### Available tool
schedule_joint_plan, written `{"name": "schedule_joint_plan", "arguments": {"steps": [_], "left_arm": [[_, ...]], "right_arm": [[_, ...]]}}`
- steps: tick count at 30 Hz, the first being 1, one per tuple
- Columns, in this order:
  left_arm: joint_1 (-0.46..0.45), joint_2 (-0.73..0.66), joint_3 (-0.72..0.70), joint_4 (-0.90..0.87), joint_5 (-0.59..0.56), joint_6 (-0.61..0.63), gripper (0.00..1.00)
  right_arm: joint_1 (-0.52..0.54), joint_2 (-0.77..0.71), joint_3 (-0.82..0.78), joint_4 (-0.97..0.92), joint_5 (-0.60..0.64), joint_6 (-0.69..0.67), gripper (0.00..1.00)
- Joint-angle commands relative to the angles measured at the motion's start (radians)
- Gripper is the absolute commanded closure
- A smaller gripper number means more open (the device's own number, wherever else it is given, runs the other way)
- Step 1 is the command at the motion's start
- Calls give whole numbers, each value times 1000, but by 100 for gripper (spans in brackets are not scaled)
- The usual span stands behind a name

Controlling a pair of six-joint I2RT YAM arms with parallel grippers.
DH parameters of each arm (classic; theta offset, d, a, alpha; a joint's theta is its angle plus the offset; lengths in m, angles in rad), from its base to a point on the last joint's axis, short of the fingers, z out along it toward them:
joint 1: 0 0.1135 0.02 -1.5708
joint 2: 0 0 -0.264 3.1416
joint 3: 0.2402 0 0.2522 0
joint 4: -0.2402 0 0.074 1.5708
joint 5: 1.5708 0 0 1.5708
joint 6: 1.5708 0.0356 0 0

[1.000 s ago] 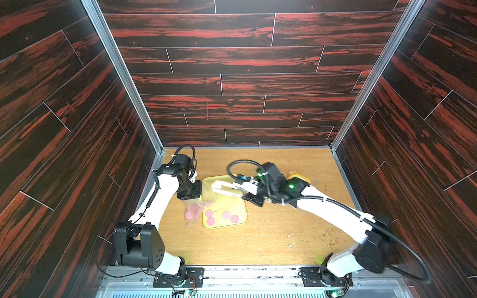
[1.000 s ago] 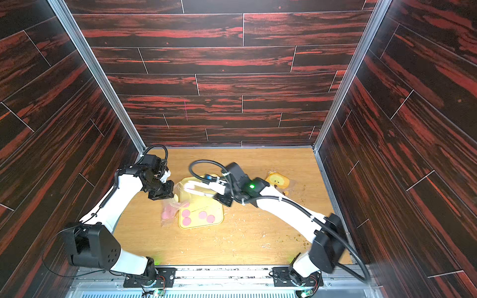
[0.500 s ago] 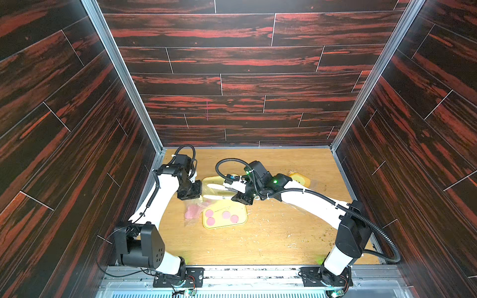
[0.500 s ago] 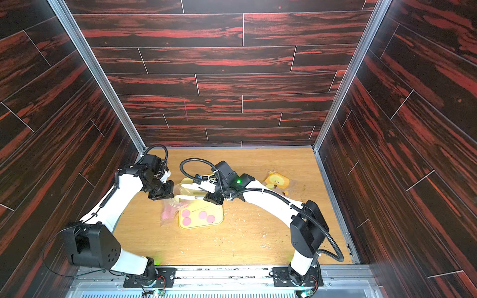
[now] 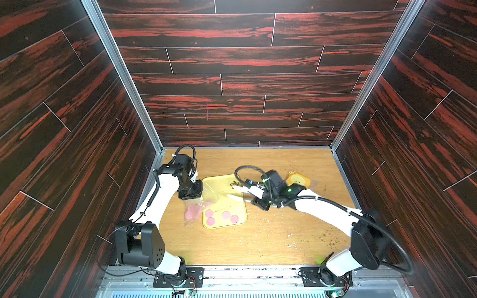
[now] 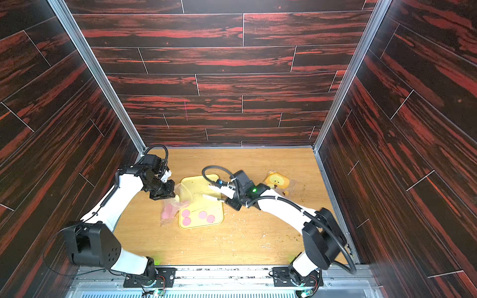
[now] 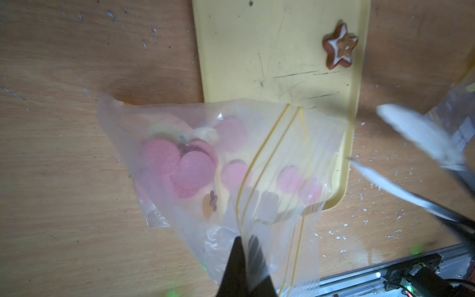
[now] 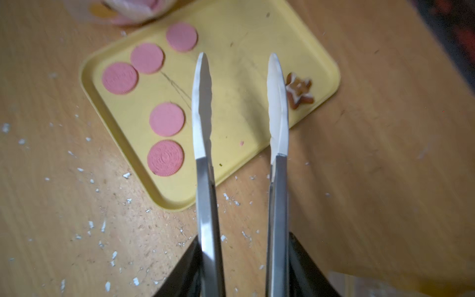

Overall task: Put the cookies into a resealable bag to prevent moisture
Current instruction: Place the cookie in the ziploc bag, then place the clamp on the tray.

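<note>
Several pink cookies (image 8: 167, 119) lie on the yellow tray (image 8: 239, 33), clustered at its near end in both top views (image 5: 226, 214) (image 6: 202, 214). A clear resealable bag (image 7: 180, 144) hangs at the tray's left edge with more pink cookies (image 7: 192, 169) inside. My left gripper (image 7: 246, 241) is shut on the bag's rim and holds it up (image 5: 192, 194). My right gripper (image 8: 244, 236) holds metal tongs (image 8: 201, 77). The tong arms stand apart over the tray with nothing between them (image 5: 238, 192).
A brown star-shaped biscuit (image 8: 299, 90) lies on the tray's far right corner, beside one tong tip. A yellow animal-face packet (image 5: 298, 180) lies on the wooden table behind my right arm. White crumbs are scattered in front of the tray. Dark walls close in three sides.
My right arm reached left to the bag with the tongs, then drew back to the right over the tray. The left arm and bag have stayed put.
</note>
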Motion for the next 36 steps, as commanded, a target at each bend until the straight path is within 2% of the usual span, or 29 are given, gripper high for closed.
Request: {"name": "schedule_joint_plan", "arguments": {"steps": [1,10,16,24,29,36], "left_arm": [[5,-76,11,-3,0,-14,100],[6,-161,17,-50,-39,-20,100],[6,-201,24,-64,-55,-21,100],[4,-240,42,-56,-9,6,100],[4,-247,48,-36,0,34,100],[4,-232,69,-29,30,60,100]], "right_arm": [[13,87,3,145,-20,31,50],[27,272,74,230,-56,45,41],[33,324,72,245,-65,53,37],[37,322,53,252,-80,59,29],[37,268,28,268,-74,62,22],[34,252,38,243,-87,49,18]]}}
